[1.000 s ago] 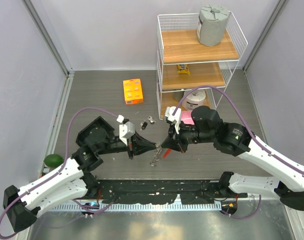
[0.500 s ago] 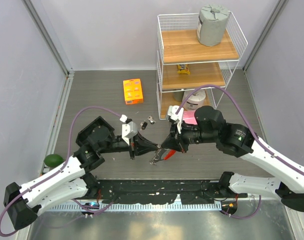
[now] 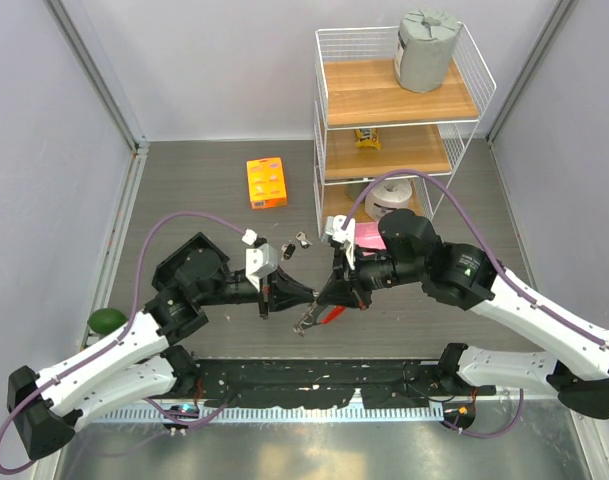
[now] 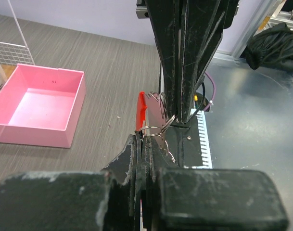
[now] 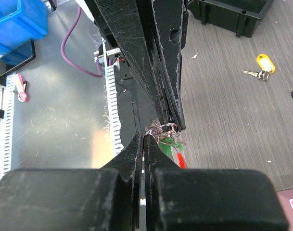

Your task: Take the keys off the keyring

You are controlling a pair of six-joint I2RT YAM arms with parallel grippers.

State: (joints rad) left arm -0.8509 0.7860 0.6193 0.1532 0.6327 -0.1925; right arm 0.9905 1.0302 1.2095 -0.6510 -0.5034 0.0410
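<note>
The keyring [image 3: 315,304] hangs above the table between my two gripper tips. Its red strap fob [image 3: 330,317] and a silvery key [image 3: 306,322] dangle under it. My left gripper [image 3: 308,295] is shut on the ring from the left and my right gripper [image 3: 323,297] is shut on it from the right. In the left wrist view the ring [image 4: 158,130] sits at my closed tips [image 4: 145,137], with the red fob [image 4: 141,109] behind. In the right wrist view the ring [image 5: 163,129], a green tag [image 5: 173,142] and the fob [image 5: 181,161] hang at my tips [image 5: 142,137]. Loose keys [image 3: 289,250] lie on the table.
An orange box [image 3: 267,183] lies at the back. A white wire shelf [image 3: 399,120] stands at the back right with a pink box [image 3: 369,232] at its foot. A green object [image 3: 106,320] lies at the left edge. A yellow-tagged key [image 5: 262,61] lies on the table.
My right arm has swung a little to the left and its wrist has turned. The keyring bundle has shifted slightly left and down with both grippers still on it.
</note>
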